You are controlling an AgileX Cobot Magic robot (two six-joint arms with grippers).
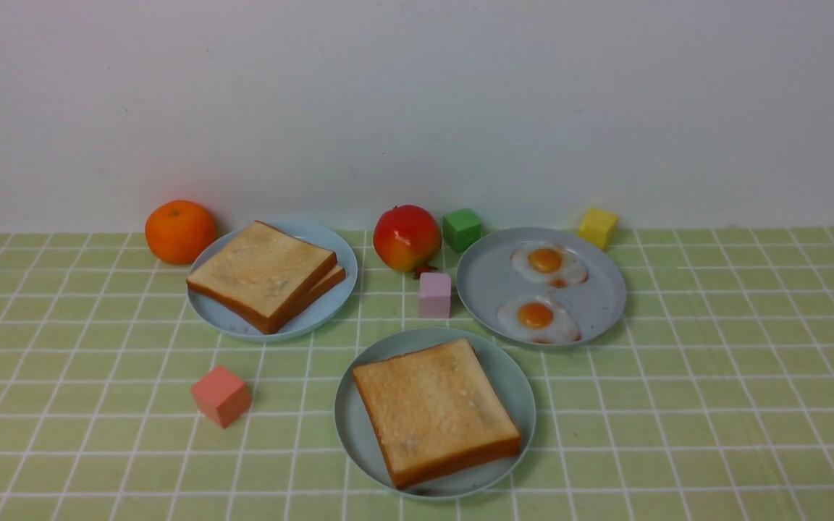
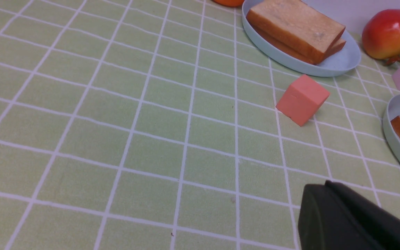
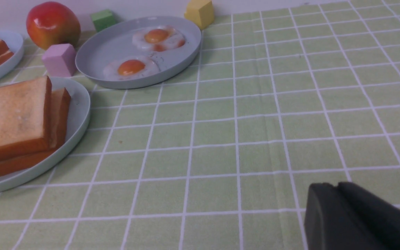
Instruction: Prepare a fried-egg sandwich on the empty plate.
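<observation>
Two dark claws sit nearest, each seen only from its own wrist camera, low over the green checked cloth of the desk [image 1: 714, 405]: the left claw [image 2: 325, 194] is closed with nothing in it, while the right claw [image 3: 335, 194] shows as a dark block with nothing visibly held, and I cannot tell how far apart its jaws stand. Just beyond them, at the front centre, lies the round pale mint-green plastic plate [image 1: 511, 383] carrying square golden toasted bread slices with brown crusts [image 1: 435, 409]. The right wrist view shows two stacked there, and whether anything lies between them I cannot tell. To its left, apart from it, rests a salmon-pink cube [image 1: 221, 396]. Farther back a lilac cube [image 1: 435, 294] stands between the two rear plates. On the left is the pale blue plate [image 1: 337, 250] with two more stacked toast slices [image 1: 261, 275]. On the right is the greyish speckled plate [image 1: 482, 282] holding two flat white toy fried eggs with orange yolks, one nearer [image 1: 538, 318] and one behind it [image 1: 549, 264]. Along the white wall sit a round orange fruit [image 1: 180, 231], a red-and-yellow fruit [image 1: 407, 237], a green cube [image 1: 462, 229] and a yellow cube [image 1: 598, 227].
</observation>
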